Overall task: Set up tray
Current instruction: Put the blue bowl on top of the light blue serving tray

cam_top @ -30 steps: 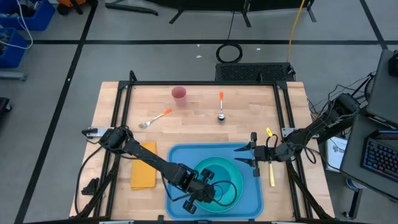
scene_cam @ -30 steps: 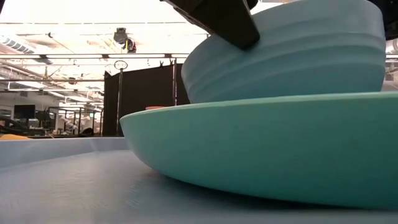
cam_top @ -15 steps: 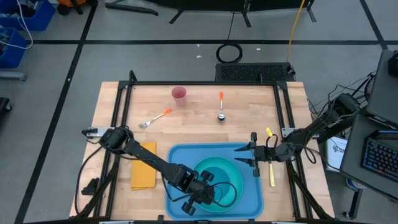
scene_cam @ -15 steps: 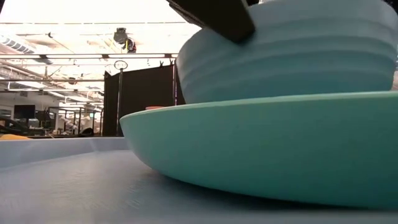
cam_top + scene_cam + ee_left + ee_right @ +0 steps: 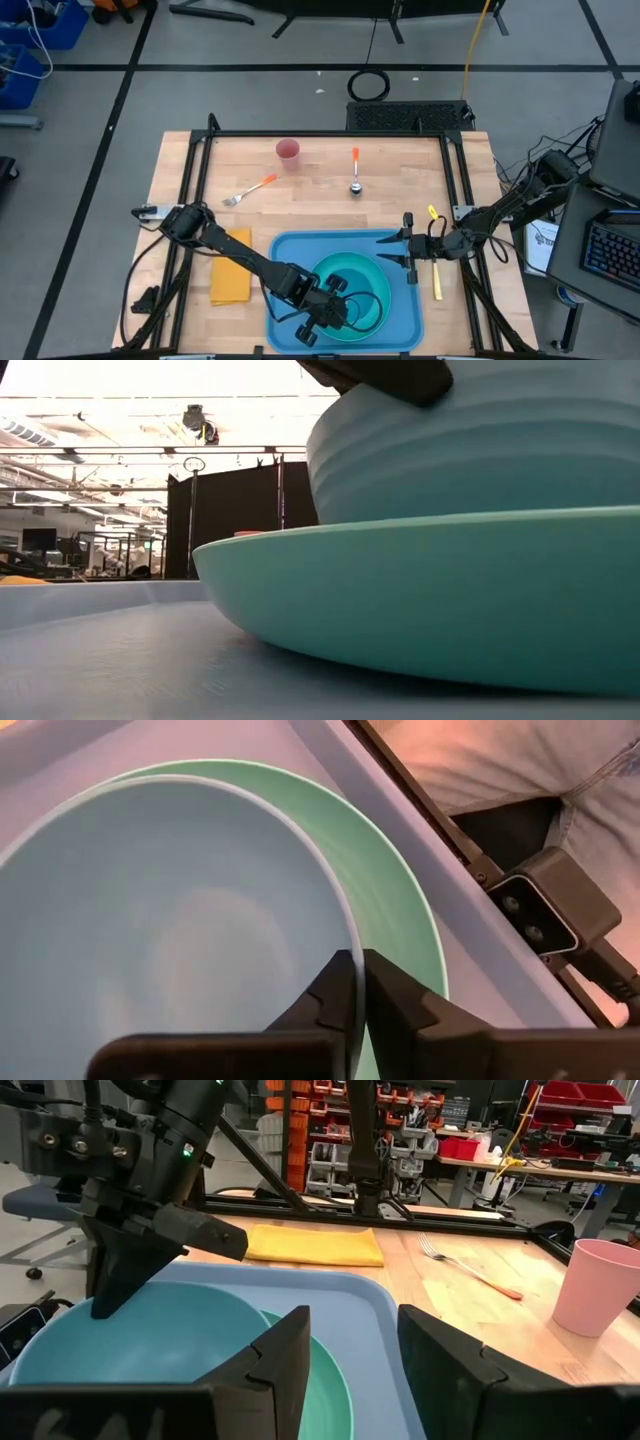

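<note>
The blue tray (image 5: 292,262) lies at the table's near middle with a teal plate (image 5: 400,885) on it. A pale blue bowl (image 5: 170,920) stands level in the plate (image 5: 430,590); the plate's rim hides its foot. My left gripper (image 5: 352,982) reaches over the tray's near part and is shut on the bowl (image 5: 480,450). My right gripper (image 5: 352,1342) hangs open, pointing level, over the tray's right rim (image 5: 415,300) and touches nothing. My left gripper pinches the bowl's rim (image 5: 345,935) on the side toward the table's near edge, one finger inside the bowl and one outside. The fingers slant down from the table's left. The bowl sits upright and level in the plate.
A yellow napkin (image 5: 231,280) lies left of the tray. On the far half of the table are a fork (image 5: 250,188), a spoon (image 5: 355,172) and a pink cup (image 5: 288,150). A yellow-handled knife (image 5: 436,280) lies right of the tray.
The bowl was tilted in my left gripper and has tipped level over the plate. The left gripper's fingers have tipped a little with it. The right arm has kept still.
</note>
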Action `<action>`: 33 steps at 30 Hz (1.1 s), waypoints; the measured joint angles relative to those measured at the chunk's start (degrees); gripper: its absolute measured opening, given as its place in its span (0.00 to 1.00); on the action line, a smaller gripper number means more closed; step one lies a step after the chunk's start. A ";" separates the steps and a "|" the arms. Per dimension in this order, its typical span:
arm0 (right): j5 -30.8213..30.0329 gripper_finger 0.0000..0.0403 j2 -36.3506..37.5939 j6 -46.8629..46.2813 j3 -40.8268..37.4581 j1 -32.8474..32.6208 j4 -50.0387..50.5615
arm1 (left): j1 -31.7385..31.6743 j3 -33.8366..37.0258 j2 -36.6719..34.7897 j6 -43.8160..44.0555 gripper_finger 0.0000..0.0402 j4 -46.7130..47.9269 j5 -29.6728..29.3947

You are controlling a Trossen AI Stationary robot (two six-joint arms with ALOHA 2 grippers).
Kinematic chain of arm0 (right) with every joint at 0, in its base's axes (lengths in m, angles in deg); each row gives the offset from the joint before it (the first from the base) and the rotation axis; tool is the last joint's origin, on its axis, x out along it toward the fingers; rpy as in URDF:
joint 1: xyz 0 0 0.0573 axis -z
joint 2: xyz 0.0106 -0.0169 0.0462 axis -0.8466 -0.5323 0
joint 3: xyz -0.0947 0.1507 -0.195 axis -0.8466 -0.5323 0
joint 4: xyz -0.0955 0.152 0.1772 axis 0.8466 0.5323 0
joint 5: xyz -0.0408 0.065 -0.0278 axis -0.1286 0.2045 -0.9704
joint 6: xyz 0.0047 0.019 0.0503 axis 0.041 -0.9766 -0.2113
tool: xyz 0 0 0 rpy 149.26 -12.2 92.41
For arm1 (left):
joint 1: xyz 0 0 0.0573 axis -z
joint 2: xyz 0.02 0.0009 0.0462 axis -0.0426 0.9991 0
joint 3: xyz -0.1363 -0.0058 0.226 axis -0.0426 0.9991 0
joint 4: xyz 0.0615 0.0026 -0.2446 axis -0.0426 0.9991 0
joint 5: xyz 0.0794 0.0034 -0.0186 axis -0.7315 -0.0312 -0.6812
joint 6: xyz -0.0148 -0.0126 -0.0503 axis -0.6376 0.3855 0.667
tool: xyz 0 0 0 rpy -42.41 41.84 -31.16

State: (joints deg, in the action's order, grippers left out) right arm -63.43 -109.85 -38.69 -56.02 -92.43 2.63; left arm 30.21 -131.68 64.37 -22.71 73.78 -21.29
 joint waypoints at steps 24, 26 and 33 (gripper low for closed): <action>0.00 0.35 0.00 -0.01 0.00 0.02 0.04 | -0.48 0.00 0.00 0.24 0.29 -1.39 -0.10; 0.00 0.35 0.00 -0.01 0.00 0.02 0.05 | -0.48 0.00 0.00 0.22 0.30 -1.37 -0.29; 0.00 0.35 0.00 -0.02 0.00 0.02 0.33 | -0.48 0.00 -0.15 0.03 0.30 -0.95 -5.70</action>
State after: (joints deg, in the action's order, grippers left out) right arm -63.43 -109.85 -38.71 -56.02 -92.41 2.96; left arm 29.73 -131.68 64.22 -22.68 72.83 -26.99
